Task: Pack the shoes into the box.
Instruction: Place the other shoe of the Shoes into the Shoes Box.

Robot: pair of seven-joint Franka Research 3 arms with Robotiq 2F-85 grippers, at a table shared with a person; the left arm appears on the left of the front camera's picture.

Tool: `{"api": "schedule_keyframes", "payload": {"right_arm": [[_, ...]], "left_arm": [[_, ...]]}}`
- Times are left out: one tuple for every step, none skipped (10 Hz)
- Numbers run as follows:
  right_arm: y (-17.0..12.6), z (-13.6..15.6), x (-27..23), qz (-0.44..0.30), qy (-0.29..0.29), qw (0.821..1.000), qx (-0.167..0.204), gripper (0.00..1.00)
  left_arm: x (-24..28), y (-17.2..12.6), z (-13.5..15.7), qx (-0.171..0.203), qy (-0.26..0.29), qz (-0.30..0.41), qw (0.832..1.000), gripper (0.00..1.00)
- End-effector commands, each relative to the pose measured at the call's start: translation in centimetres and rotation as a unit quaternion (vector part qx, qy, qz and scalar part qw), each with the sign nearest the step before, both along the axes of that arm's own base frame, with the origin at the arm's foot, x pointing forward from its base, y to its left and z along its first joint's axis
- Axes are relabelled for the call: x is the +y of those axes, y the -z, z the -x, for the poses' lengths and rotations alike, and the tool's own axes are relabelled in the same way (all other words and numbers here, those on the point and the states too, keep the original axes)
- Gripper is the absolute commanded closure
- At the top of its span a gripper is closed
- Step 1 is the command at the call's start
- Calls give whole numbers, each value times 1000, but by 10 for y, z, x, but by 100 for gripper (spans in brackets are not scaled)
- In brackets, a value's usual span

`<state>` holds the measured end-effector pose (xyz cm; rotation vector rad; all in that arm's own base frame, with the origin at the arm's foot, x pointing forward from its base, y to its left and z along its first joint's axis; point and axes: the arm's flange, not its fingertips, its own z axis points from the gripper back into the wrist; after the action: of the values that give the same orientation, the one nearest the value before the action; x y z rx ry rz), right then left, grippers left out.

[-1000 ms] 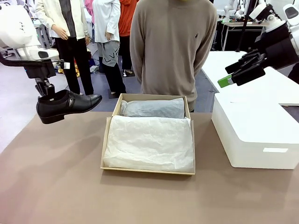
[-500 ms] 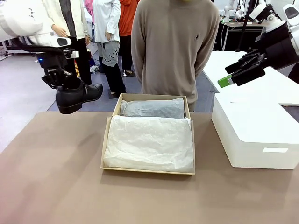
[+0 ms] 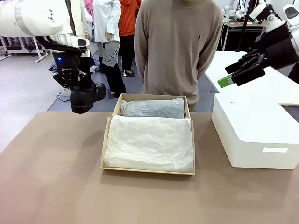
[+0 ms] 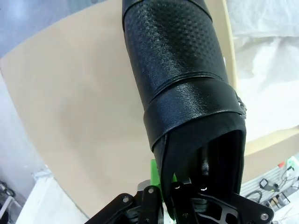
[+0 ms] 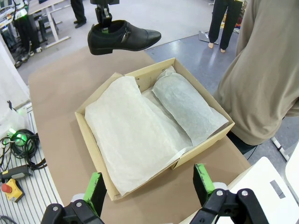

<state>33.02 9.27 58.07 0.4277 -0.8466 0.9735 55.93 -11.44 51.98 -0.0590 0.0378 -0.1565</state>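
One black shoe (image 3: 87, 95) hangs in the air just left of the box's far left corner, its end turned toward the front camera. My left gripper (image 3: 76, 86) is shut on its heel rim from above. The left wrist view looks down along the shoe (image 4: 180, 70) from my left gripper (image 4: 170, 184). The tan box (image 3: 147, 171) lies open mid-table, lined with white tissue (image 3: 149, 142). A grey paper-wrapped bundle (image 3: 152, 108) lies along the box's far side. My right gripper (image 3: 239, 73) hovers open above the white box. From the right wrist, the shoe (image 5: 124, 37) hangs beyond the box (image 5: 149, 69).
A large white box (image 3: 252, 135) stands at the table's right. A person in a beige sweater (image 3: 180, 46) stands at the far edge behind the tan box. Brown tabletop (image 3: 51, 168) lies bare to the left and in front. Cables and a stop button (image 5: 11, 179) lie beside the table.
My left arm has carried the shoe right, toward the box's far left corner, and turned it from side-on to end-on. The right arm has not moved.
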Motion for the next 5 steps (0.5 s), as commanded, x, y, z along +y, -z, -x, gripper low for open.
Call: {"api": "schedule_keyframes", "payload": {"right_arm": [[0, -2, 0, -7, -9, 1000, -5, 0], [0, -2, 0, -7, -9, 1000, -5, 0], [0, -2, 0, -7, -9, 1000, -5, 0], [0, -2, 0, -7, -9, 1000, -5, 0], [0, -2, 0, -7, -9, 1000, -5, 0]], "left_arm": [[9, 0, 0, 8, 4, 21, 1000, 100], [9, 0, 0, 8, 4, 21, 1000, 100], [9, 0, 0, 8, 4, 21, 1000, 100], [9, 0, 0, 8, 4, 21, 1000, 100], [5, 5, -1, 9, -3, 8, 1000, 100]]}}
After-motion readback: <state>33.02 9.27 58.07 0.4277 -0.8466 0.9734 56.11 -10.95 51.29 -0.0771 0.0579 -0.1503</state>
